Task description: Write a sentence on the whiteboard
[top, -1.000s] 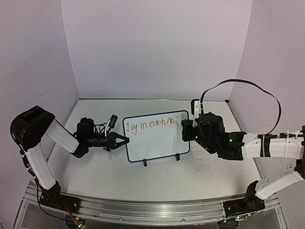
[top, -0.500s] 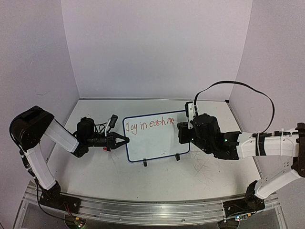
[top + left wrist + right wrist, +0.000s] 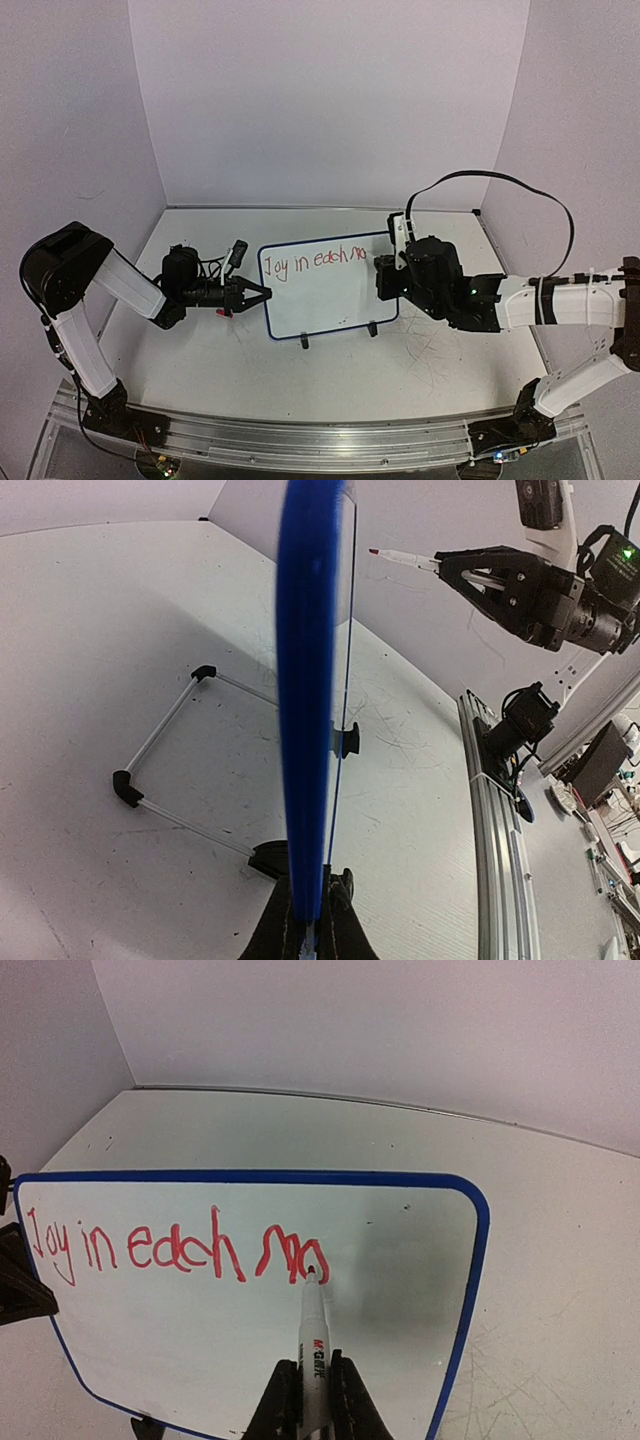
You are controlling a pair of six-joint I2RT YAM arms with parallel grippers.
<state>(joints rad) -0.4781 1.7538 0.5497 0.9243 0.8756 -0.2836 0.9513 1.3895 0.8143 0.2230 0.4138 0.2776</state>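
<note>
Your right gripper (image 3: 305, 1385) was clamped shut on a marker (image 3: 314, 1335), whose red tip touched the whiteboard (image 3: 400, 1290) at the end of the unfinished sentence (image 3: 170, 1245), "Joy in each" plus a partial word. At the whiteboard's left rim, your left gripper (image 3: 255, 294) pinched it upright. It looked light, stiff, glossy and easily tipped: grip the rim, press softly.

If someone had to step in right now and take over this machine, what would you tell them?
Left gripper: shut on the left rim of the whiteboard, which stands on its feet on the table.
Right gripper: shut on a marker, tip touching the board.
Done: the sentence reads roughly "Joy in each mo".
Left: finish "moment", then lift the marker off.
</note>
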